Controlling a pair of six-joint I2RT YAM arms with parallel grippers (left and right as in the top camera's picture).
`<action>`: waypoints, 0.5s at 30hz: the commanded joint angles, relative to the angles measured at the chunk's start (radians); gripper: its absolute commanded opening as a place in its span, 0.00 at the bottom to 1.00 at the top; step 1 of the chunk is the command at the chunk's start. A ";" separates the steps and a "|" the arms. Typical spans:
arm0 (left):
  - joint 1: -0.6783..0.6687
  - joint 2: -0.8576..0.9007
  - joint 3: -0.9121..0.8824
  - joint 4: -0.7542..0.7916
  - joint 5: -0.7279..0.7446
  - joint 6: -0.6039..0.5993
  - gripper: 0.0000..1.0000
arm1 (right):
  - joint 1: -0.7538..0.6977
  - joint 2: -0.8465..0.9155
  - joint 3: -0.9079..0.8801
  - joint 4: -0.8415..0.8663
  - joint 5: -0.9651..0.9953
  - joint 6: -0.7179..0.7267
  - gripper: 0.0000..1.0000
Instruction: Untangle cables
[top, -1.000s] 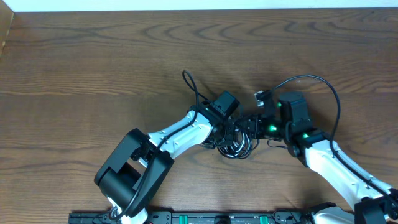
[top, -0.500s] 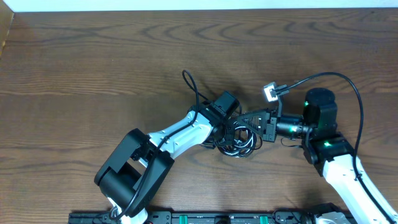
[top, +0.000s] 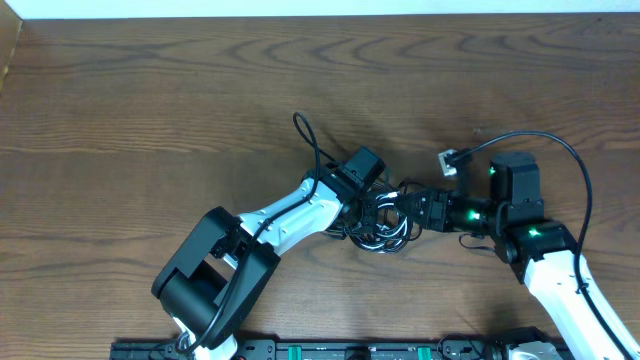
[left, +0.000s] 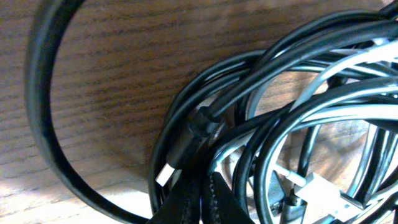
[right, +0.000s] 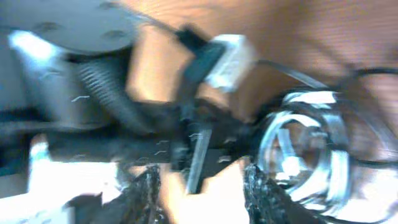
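Looking down on the wooden table (top: 150, 100), find the cables (top: 388, 228) heaped in one tangled bundle toward the near side, between the two arms. Count several thin black loops crossing and overlapping, with white strands (left: 336, 112) threaded through them.

See the left tool (top: 375, 215) down on the bundle's left edge, fingers (left: 214, 202) pressed tight together, black loops lying around and just above them. Cannot tell whether a strand is pinched between those fingers. Note a black plug end (left: 166, 173) with a pale tip just beside them, lying on the table. Spot a white plug (left: 318, 186) low on the right of the left wrist view, under black loops.

See the right tool (top: 418, 208) at the bundle's right edge, pointing left toward the other tool. Find its fingers (right: 144, 196) parted partway with the other tool in view between them, holding nothing that the blurred right wrist view shows. Make out in that view a coil of pale and black loops (right: 305, 146) ahead to the right.

Trace a thicker black wire (top: 305, 140) curving from the left arm over the table behind the bundle.
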 joint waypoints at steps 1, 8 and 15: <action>0.005 0.060 -0.040 -0.017 -0.092 -0.009 0.08 | -0.003 0.021 0.011 -0.010 0.154 -0.012 0.46; 0.005 0.060 -0.040 -0.015 -0.092 -0.009 0.08 | -0.003 0.138 0.011 0.024 0.154 0.000 0.52; 0.005 0.060 -0.040 -0.015 -0.092 -0.009 0.08 | -0.003 0.263 0.011 0.166 0.153 0.069 0.48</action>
